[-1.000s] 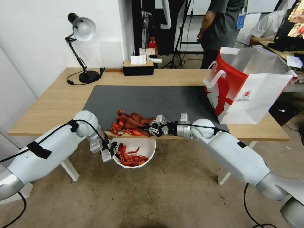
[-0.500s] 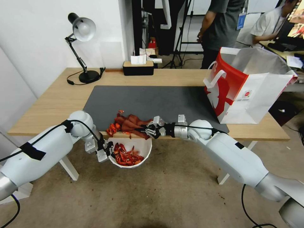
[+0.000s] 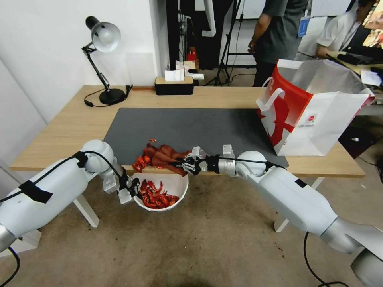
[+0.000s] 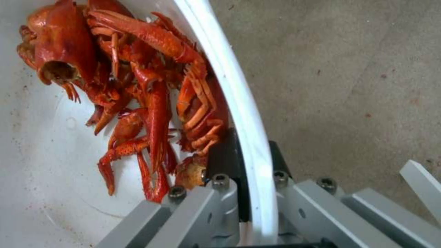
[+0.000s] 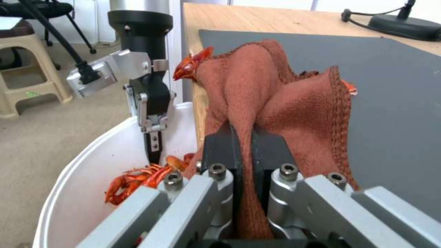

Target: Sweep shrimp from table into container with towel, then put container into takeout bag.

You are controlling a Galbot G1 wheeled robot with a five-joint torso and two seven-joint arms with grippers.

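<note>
To finish the sweep, I'd drag the towel (image 3: 164, 156) straight off the desk (image 3: 64, 131) edge toward the bowl (image 3: 175, 187), which should stay tucked under the lip. The right gripper (image 3: 187, 163), arm low and level, pinches the towel; the left gripper (image 3: 133, 190) clamps the bowl's rim from above. A few shrimp (image 3: 139, 162) remain at the edge.

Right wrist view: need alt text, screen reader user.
The right end effector pinches the rust-red towel at the table edge, above the white container of shrimp. The left end effector grips the container's rim.
</note>
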